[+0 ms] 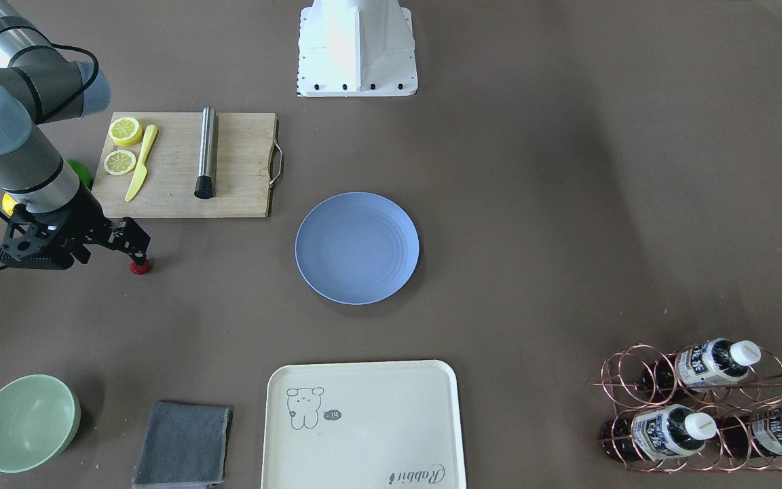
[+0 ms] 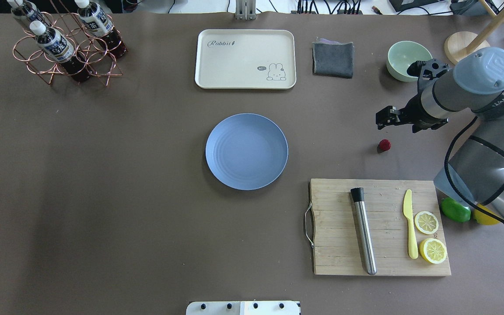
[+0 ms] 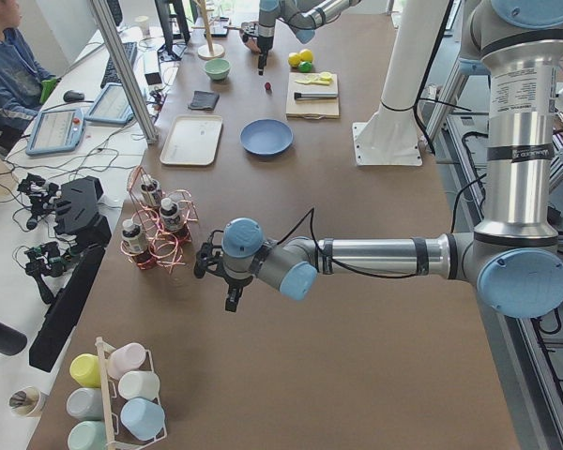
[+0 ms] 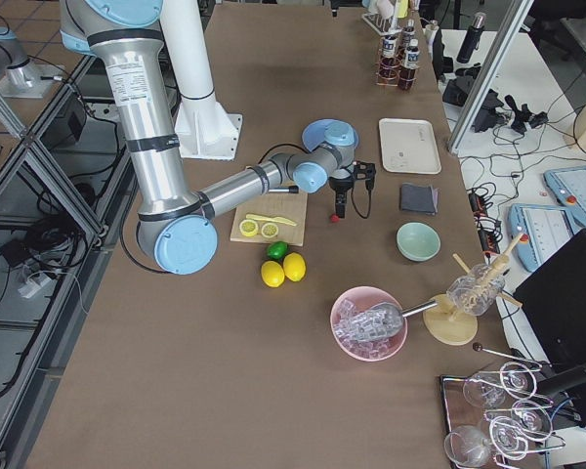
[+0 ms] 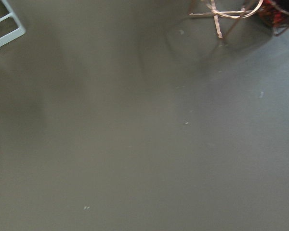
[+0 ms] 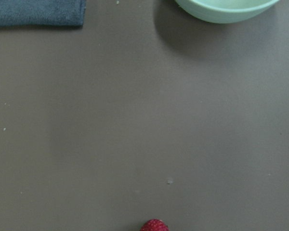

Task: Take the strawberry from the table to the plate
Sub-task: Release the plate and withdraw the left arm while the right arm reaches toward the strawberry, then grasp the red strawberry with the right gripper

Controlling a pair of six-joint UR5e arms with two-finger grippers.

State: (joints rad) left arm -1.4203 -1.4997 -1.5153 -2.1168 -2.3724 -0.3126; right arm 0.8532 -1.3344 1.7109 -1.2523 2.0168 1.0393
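Note:
The strawberry (image 2: 384,145), tiny and dark red, lies on the table (image 2: 103,197) to the right of the light-blue plate (image 2: 246,151), well apart from it. My right gripper (image 2: 403,121) hovers just above the berry, its jaws open and pointing down. The berry sits near one fingertip in the front view, strawberry (image 1: 138,267) below right gripper (image 1: 109,255). The right wrist view catches only the berry's top (image 6: 154,225) at its bottom edge. My left gripper (image 3: 230,291) hangs over bare table near the bottle rack; I cannot tell its state. The plate (image 1: 357,248) holds nothing.
A wooden cutting board (image 2: 335,227) with a steel rod, a yellow knife and lemon halves lies close behind the berry. A lime (image 2: 455,210) sits beside it. A green bowl (image 2: 407,61), grey cloth (image 2: 333,59), cream tray (image 2: 234,65) and bottle rack (image 2: 66,43) line the far edge.

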